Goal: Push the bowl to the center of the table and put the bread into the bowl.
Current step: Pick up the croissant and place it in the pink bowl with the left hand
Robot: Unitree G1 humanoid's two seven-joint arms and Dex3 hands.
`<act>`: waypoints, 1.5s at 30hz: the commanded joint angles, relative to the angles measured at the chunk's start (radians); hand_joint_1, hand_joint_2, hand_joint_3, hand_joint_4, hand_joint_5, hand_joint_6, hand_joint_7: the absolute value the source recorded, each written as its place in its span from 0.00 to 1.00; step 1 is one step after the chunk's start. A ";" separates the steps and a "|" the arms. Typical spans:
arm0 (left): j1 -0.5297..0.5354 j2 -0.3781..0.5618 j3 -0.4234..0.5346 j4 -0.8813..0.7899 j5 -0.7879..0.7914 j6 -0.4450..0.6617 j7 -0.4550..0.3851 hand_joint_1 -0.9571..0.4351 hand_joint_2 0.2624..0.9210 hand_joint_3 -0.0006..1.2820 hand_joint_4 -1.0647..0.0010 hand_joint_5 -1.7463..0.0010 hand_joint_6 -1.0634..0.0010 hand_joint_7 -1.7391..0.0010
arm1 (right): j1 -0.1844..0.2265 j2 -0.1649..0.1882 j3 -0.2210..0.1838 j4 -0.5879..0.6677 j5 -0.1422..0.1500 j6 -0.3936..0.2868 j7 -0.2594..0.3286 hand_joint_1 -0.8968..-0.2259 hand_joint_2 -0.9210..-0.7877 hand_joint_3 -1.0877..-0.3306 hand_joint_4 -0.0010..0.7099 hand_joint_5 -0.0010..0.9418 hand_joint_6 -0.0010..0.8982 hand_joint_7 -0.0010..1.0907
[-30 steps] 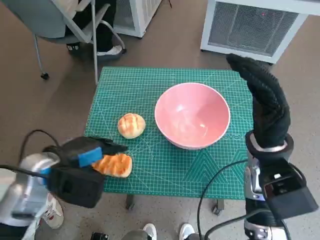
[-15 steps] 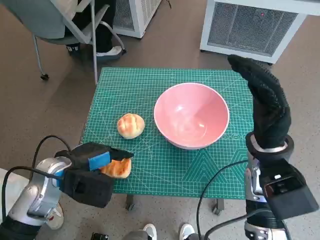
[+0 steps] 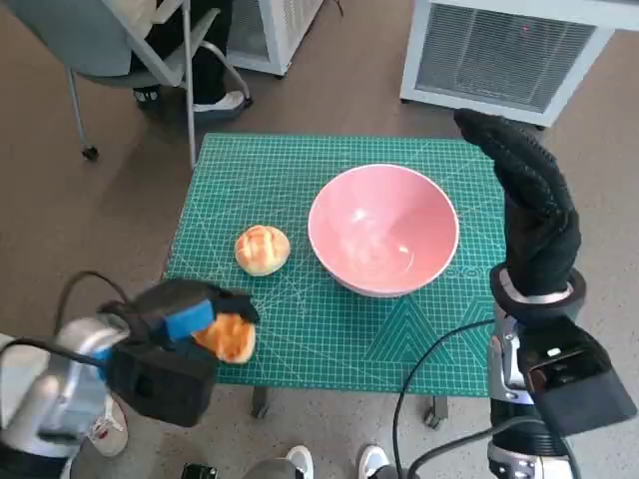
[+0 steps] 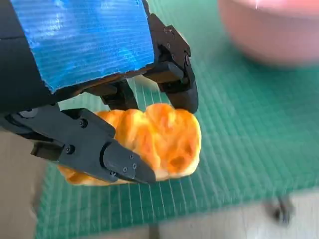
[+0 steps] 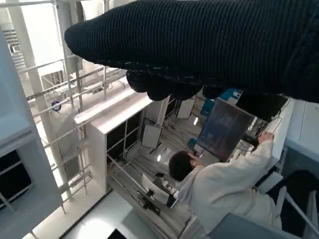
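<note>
The left hand (image 4: 94, 99) pinches the golden bread (image 4: 149, 144), soft and light, so a gentle grip across its middle suits. The pink bowl (image 3: 383, 230) sits beyond it; the right hand (image 3: 529, 210) stands empty, fingers straight.

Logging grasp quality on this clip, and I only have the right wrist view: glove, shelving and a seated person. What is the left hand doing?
Observer: The left hand grips a golden piece of bread, fingers on both sides of it.
Operator: Where over the table?
Observer: At the near left corner of the green cutting mat.
Operator: Is the bowl empty?
Observer: Yes, the pink bowl holds nothing; a round bun lies just left of it.
Operator: And my right hand?
Observer: The right hand stands upright beside the bowl's right side, holding nothing.
</note>
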 commanded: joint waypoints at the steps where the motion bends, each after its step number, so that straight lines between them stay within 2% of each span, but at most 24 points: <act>1: -0.065 0.000 0.068 -0.043 -0.040 -0.006 0.034 0.69 1.00 0.03 0.27 0.37 0.42 0.34 | 0.025 0.005 0.005 0.007 0.005 0.014 -0.003 0.76 0.00 0.69 0.57 0.00 0.04 0.77; 8: -0.188 -0.032 0.115 -0.012 -0.071 -0.031 0.105 0.69 0.98 0.00 0.22 0.41 0.35 0.38 | 0.030 0.009 0.007 0.009 0.015 0.011 0.000 0.75 0.00 0.70 0.57 0.00 0.03 0.77; 16: -0.327 -0.085 0.124 0.037 -0.081 -0.062 0.197 0.69 0.93 0.00 0.17 0.44 0.25 0.45 | 0.043 0.011 0.002 -0.002 0.002 0.004 -0.011 0.75 0.00 0.70 0.56 0.00 0.02 0.78; 22: -0.427 -0.140 0.097 0.055 -0.067 -0.064 0.247 0.69 0.89 0.00 0.13 0.47 0.18 0.50 | 0.051 0.006 -0.005 -0.013 0.002 0.011 -0.018 0.75 0.00 0.71 0.56 0.00 0.02 0.77; 28: -0.542 -0.228 0.009 0.086 -0.011 -0.056 0.278 0.69 0.87 0.00 0.10 0.49 0.16 0.51 | 0.056 0.007 -0.007 -0.022 0.011 0.019 -0.020 0.75 0.00 0.71 0.57 0.00 0.03 0.77; 33: -0.627 -0.305 -0.074 0.191 0.027 -0.094 0.301 0.69 0.89 0.01 0.13 0.48 0.20 0.47 | 0.064 0.012 -0.007 -0.034 0.011 0.028 -0.025 0.74 0.00 0.72 0.57 0.00 0.04 0.76; 38: -0.711 -0.371 -0.148 0.354 0.043 -0.156 0.306 0.69 0.96 0.01 0.23 0.43 0.31 0.38 | 0.073 0.017 -0.007 -0.044 0.015 0.036 -0.027 0.72 0.00 0.73 0.57 0.00 0.04 0.75; 45: -0.844 -0.456 -0.234 0.677 0.063 -0.270 0.313 0.69 1.00 0.04 0.36 0.37 0.37 0.31 | 0.085 0.019 -0.011 -0.059 -0.009 0.037 -0.044 0.73 0.00 0.73 0.57 0.00 0.05 0.74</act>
